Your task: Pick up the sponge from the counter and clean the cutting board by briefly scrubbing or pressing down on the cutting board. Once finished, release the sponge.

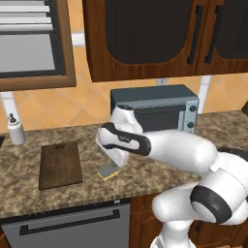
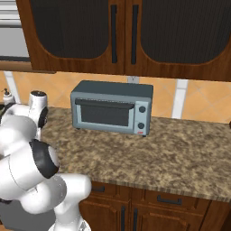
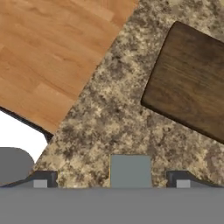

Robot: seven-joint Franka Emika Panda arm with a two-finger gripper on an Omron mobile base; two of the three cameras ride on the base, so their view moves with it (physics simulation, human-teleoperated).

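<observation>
Wide-open jaws straddle the sponge, gripping nothing; cutting board lies apart.

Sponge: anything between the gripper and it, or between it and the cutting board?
Nothing visible. The sponge lies between the open fingertips of the gripper. Only bare counter separates it from the cutting board.

Grained matt wooden cutting board; speckled stone-like counter; perhaps foam sponge, smooth-topped
</observation>
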